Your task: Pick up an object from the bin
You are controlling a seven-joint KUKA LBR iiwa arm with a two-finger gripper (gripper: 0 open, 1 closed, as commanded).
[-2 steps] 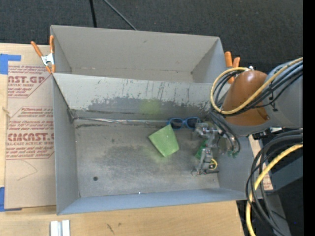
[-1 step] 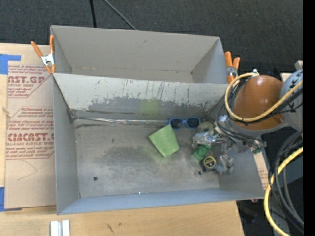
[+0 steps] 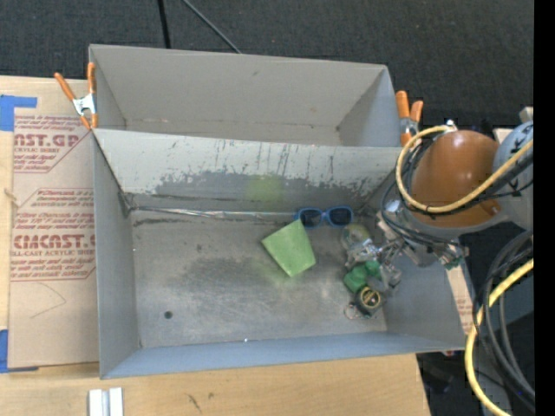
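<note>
My jaws are low in the bin's (image 3: 195, 297) front right corner; parted or clenched, I can't tell. Just left of them lies a small dark-green piece (image 3: 355, 278), with a black brass-ringed bit (image 3: 368, 299) frontward. The light-green block (image 3: 289, 250) and blue sunglasses (image 3: 325, 217) sit farther left.

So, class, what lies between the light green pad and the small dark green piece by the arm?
Nothing: the camera view shows bare bin floor between the light green pad and the dark green piece. The blue sunglasses lie behind that line.
</note>
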